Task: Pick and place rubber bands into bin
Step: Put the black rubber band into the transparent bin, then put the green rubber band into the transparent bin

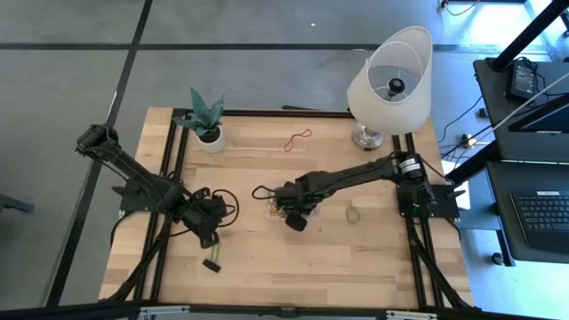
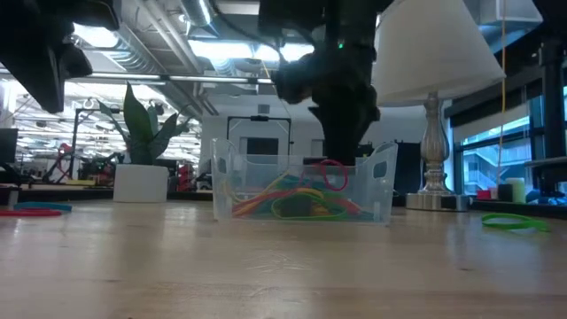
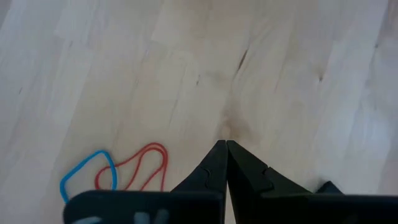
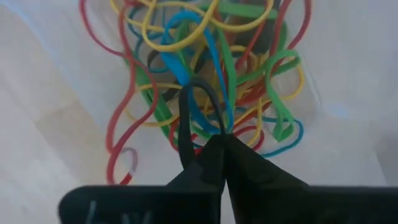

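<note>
Rubber bands [image 4: 205, 68] in red, yellow, green and blue lie tangled in the clear bin [image 2: 381, 182], directly beneath the right gripper [image 4: 221, 140]. That gripper hangs over the bin with its fingers pressed almost together, pinching a dark band [image 4: 199, 99] whose loop stands up just ahead of the tips. In the low view a red band [image 2: 333, 173] curls at the gripper's tip, inside the bin's walls. A green band [image 2: 514, 221] lies on the table [image 1: 267, 267] well off to one side of it, nearer the lamp [image 1: 388, 78]. The left gripper [image 3: 226, 144] waits apart, fingers closed with nothing between them, above bare wood; a blue band [image 3: 87, 180] and another red band [image 3: 140, 167] lie close beside it.
</note>
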